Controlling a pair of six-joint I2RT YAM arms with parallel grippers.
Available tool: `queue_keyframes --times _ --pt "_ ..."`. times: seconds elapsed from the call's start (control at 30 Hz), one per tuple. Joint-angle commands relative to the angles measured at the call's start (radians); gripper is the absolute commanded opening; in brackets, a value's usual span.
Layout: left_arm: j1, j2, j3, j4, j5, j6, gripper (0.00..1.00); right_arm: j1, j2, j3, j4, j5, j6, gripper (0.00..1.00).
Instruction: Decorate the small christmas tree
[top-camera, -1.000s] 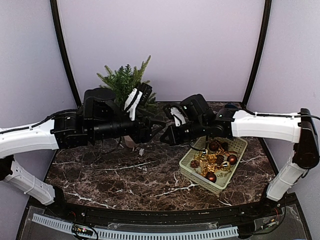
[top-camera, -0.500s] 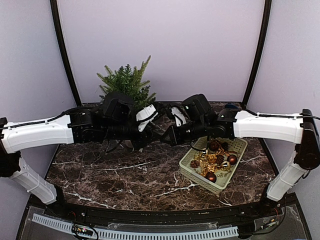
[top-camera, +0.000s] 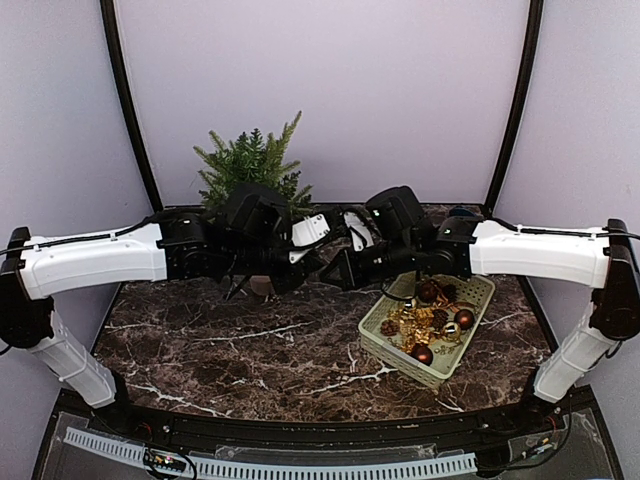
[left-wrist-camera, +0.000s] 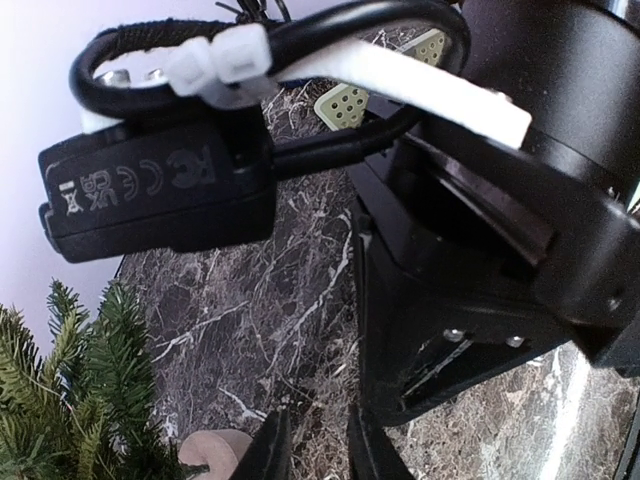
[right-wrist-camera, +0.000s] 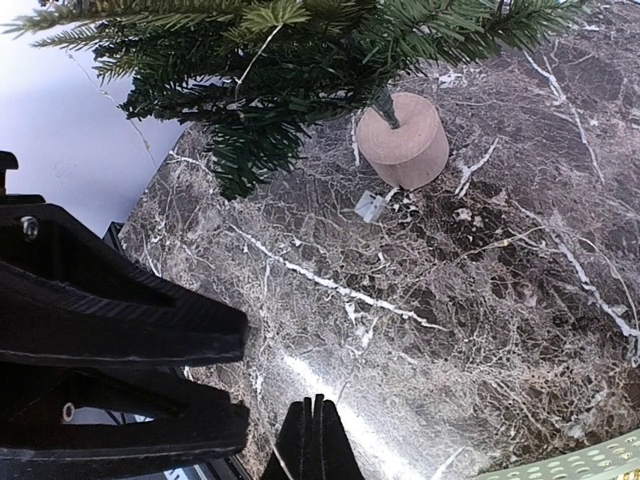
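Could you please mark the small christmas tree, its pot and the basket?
small christmas tree (top-camera: 250, 160), top external view, upper branches.
pot (right-wrist-camera: 412, 160), right wrist view, side wall.
basket (top-camera: 395, 363), top external view, near wall.

The top camera looks down from high behind the near edge, taking in the whole tabletop toward the back wall. The left wrist camera sits close against the right arm. The right wrist camera looks down on the tabletop from nearby. All three share the tree.
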Motion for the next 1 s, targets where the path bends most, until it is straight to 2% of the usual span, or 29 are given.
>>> queue_keyframes --times 0.0,0.17,0.3,0.47,0.5,0.6,0.67,0.7,0.83,0.97 --pt "0.013 0.003 0.020 -0.024 -0.011 0.033 0.22 -0.004 -0.026 0.001 0.035 -0.014 -0.007 0.00" --pt "0.024 0.005 0.007 -0.006 -0.005 0.031 0.14 -0.004 -0.022 0.001 0.038 -0.022 -0.007 0.00" --pt "0.025 0.009 -0.005 -0.003 0.002 0.030 0.01 -0.004 -0.020 0.003 0.037 -0.020 -0.004 0.00" --pt "0.025 -0.007 -0.034 0.013 -0.014 0.025 0.00 -0.005 -0.030 0.005 0.022 0.007 -0.003 0.00" --pt "0.025 -0.017 -0.045 0.022 -0.018 0.023 0.00 -0.007 -0.037 0.004 0.013 0.021 -0.003 0.04" --pt "0.027 -0.037 -0.063 0.036 -0.025 0.012 0.00 -0.025 -0.091 -0.023 -0.004 0.064 0.009 0.33" --pt "0.028 -0.044 -0.070 0.039 -0.024 0.007 0.00 -0.047 -0.143 -0.058 -0.009 0.082 0.031 0.50" --pt "0.028 -0.047 -0.073 0.040 -0.025 0.006 0.00 -0.058 -0.170 -0.075 -0.012 0.091 0.041 0.55" --pt "0.031 -0.059 -0.079 0.046 -0.019 0.001 0.00 -0.106 -0.268 -0.141 -0.024 0.136 0.072 0.69" --pt "0.032 -0.063 -0.082 0.051 -0.016 -0.001 0.00 -0.193 -0.320 -0.218 -0.023 0.163 0.147 0.74"
